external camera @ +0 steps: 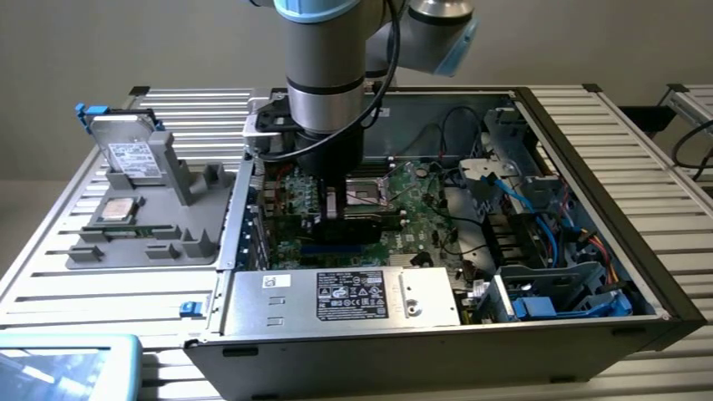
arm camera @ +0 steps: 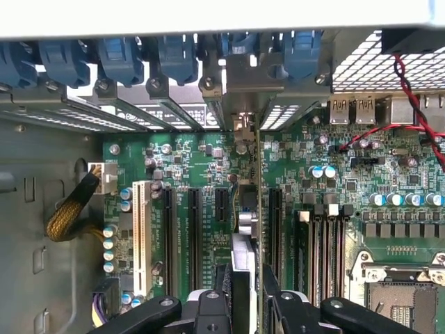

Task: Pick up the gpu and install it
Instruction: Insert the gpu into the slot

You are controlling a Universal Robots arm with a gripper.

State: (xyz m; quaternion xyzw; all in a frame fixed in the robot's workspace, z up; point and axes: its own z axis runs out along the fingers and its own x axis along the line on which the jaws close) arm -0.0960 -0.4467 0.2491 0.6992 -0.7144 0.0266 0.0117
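Observation:
In the wrist view the gpu is seen edge-on, a thin green card standing upright over the motherboard. It lies in line with the black expansion slots, and its silver bracket sits at the case's rear openings. My gripper is shut on the card, with one black finger on each side of it. Whether the card's edge sits in a slot I cannot tell. In the exterior view my gripper reaches down into the open computer case, with the gpu as a dark strip below it.
A grey parts tray stands at the exterior view's left, holding a silver hard drive, a processor and a memory stick. The power supply fills the case's front. Blue cables and drive bays crowd the case's right side.

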